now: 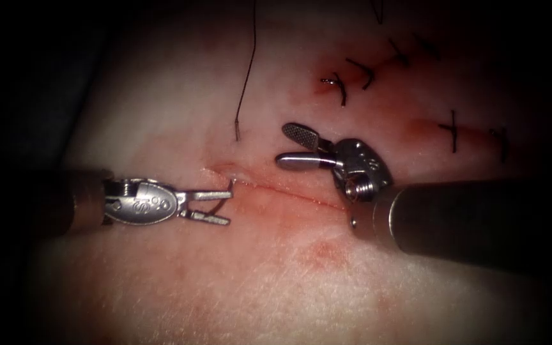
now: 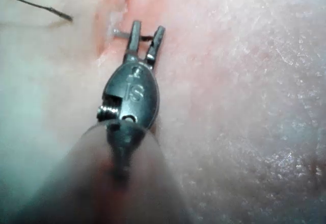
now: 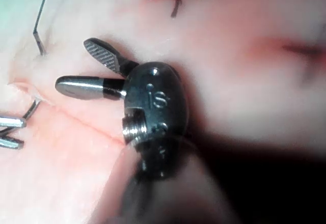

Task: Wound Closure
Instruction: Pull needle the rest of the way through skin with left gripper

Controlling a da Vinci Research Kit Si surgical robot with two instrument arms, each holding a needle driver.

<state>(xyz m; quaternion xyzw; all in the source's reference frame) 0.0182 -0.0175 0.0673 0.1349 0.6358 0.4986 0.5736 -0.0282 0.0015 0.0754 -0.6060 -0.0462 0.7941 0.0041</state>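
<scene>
Right tool (image 1: 283, 145) is held wide open, empty, beside the cut (image 1: 289, 193). Left tool (image 1: 229, 206) is parted around the needle (image 1: 230, 186) tip poking from tissue (image 1: 225, 281), so a clean grip is probably needed there.

This is a surgical training bench in a lab, not an operating room. A slab of pale tissue (image 1: 180, 281) lies under a tight pool of light with darkness all around it. An open cut (image 1: 289, 191) runs across it, ringed with red fluid (image 1: 317, 252), and rows of dark practice stitches (image 1: 359, 73) sit toward its far right edge. A loose thread (image 1: 245, 76) trails over the surface. Two slim metal robotic tools, the left tool (image 1: 222, 206) and the right tool (image 1: 295, 145), reach in from opposite sides.
</scene>
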